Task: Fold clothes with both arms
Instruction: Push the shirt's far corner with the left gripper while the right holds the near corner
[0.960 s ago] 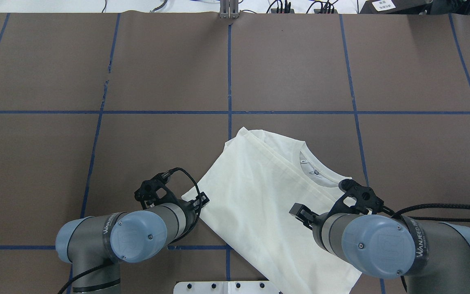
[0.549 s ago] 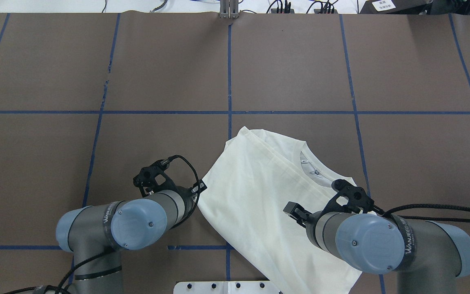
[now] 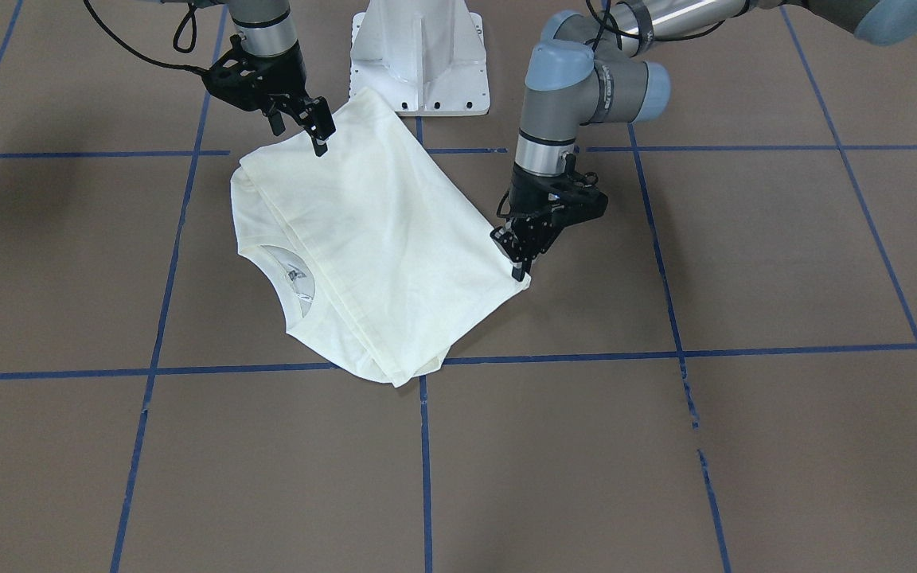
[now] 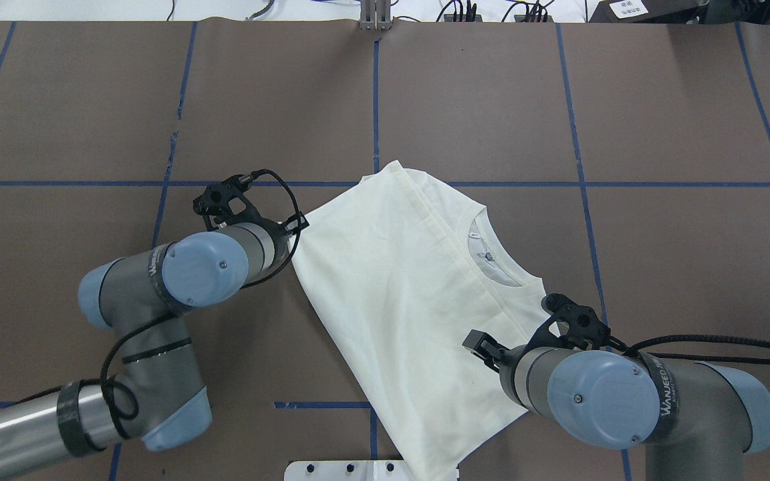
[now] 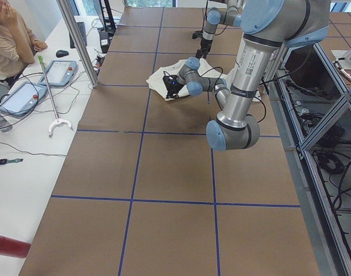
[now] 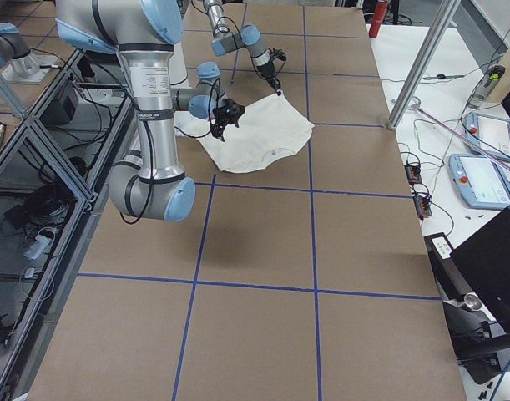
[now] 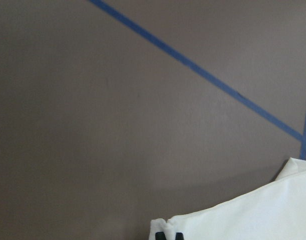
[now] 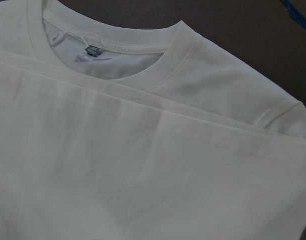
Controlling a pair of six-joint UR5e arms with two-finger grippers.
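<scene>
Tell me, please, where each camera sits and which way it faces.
Front-facing: across the table, facing the robot, steeply down; left arm, right arm, pedestal.
Overhead: behind the robot, looking forward and down; both arms.
Exterior left: table's left end; left arm near.
Exterior right: table's right end; right arm near.
Left wrist: down at table; fingers at bottom edge.
Right wrist: onto the neck; no robot parts.
Shared: every view shows the T-shirt.

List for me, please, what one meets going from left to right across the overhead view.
The left arm → left tool, at the shirt's corner → cream T-shirt → right arm.
</scene>
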